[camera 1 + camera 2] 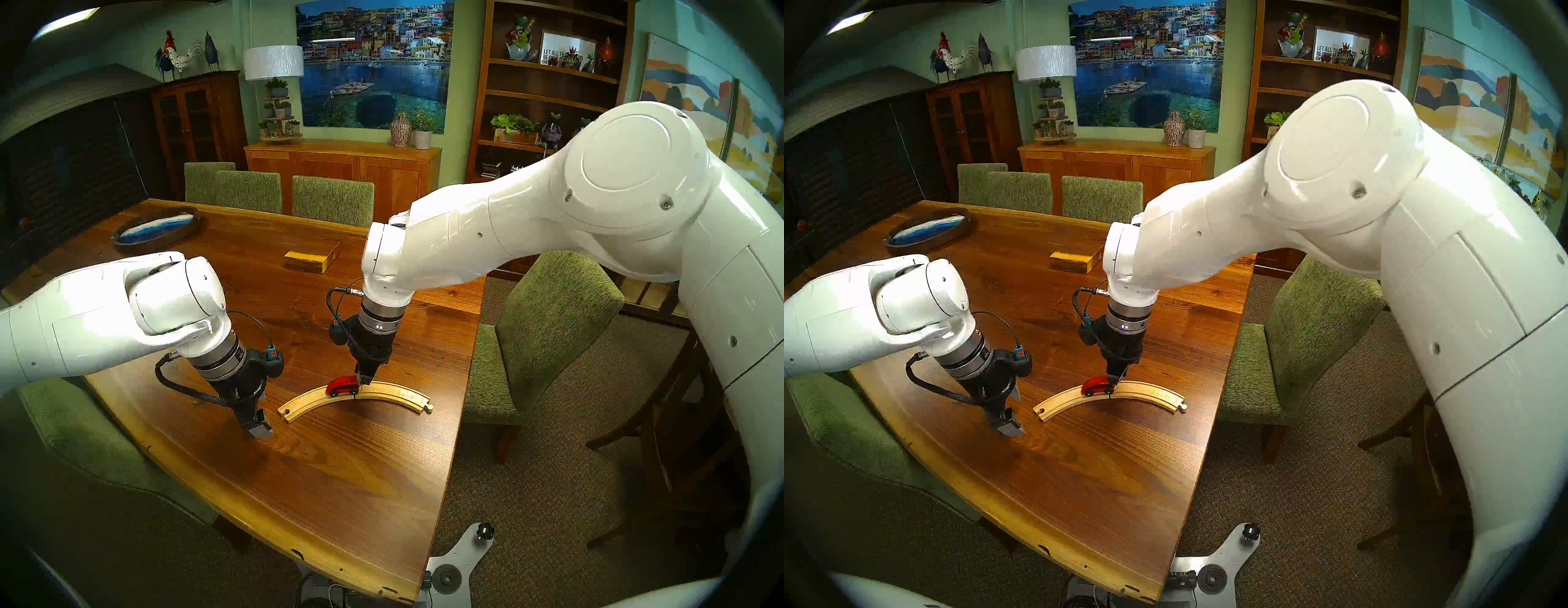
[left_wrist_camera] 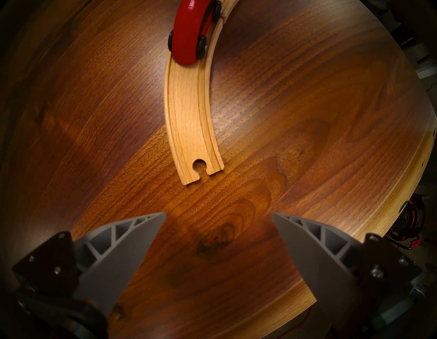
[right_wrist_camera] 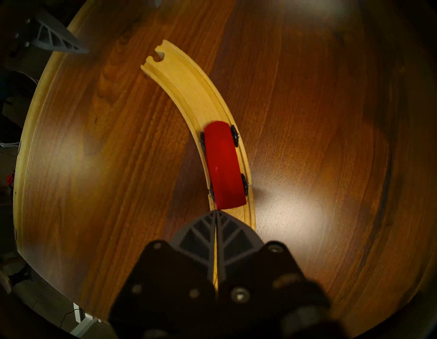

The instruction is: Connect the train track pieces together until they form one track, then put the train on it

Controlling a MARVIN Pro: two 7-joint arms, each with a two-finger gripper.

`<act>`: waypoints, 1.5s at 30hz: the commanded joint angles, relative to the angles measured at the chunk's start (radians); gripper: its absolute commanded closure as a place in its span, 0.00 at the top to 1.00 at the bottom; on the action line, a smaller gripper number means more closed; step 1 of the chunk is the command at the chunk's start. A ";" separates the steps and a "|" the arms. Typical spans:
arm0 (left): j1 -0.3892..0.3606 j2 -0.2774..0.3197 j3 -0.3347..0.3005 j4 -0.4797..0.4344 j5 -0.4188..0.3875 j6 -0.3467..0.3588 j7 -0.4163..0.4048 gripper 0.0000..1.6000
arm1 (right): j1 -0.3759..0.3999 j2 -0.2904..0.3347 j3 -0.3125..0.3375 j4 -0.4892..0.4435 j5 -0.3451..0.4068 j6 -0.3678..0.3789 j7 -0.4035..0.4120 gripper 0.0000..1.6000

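Observation:
The two train track pieces lie joined as one pale wooden arc, the track (image 1: 390,388) (image 1: 1149,388) (image 2: 189,118) (image 3: 186,90), with a seam near its middle. The red train (image 1: 343,384) (image 1: 1098,385) (image 2: 189,35) (image 3: 223,163) sits on the track by the seam, wheels over the grooves. My right gripper (image 1: 365,379) (image 1: 1115,378) (image 3: 216,212) is shut, holding nothing, its tips right at the train's rear end. My left gripper (image 1: 259,429) (image 1: 1009,426) (image 2: 218,214) hangs open and empty just above the table, a little short of the track's hole end.
A yellowish wooden block (image 1: 312,259) lies farther back on the table. An oval tray (image 1: 157,227) sits at the far left. Green chairs (image 1: 551,322) stand around the table, and its front edge (image 1: 297,526) curves well clear of the track.

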 commanded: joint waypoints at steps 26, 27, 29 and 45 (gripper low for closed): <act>-0.031 0.002 -0.022 0.003 0.000 -0.002 -0.002 1.00 | 0.246 0.219 -0.047 -0.324 0.052 0.154 -0.157 0.40; -0.031 0.002 -0.022 0.003 0.000 -0.002 -0.002 1.00 | 0.250 0.223 -0.046 -0.334 0.057 0.155 -0.170 0.40; -0.032 0.002 -0.022 0.003 0.000 -0.002 -0.002 1.00 | 0.255 0.230 -0.043 -0.349 0.066 0.157 -0.192 0.40; -0.034 0.001 -0.021 0.002 0.001 -0.002 -0.004 1.00 | 0.277 0.258 -0.035 -0.413 0.116 0.158 -0.298 0.40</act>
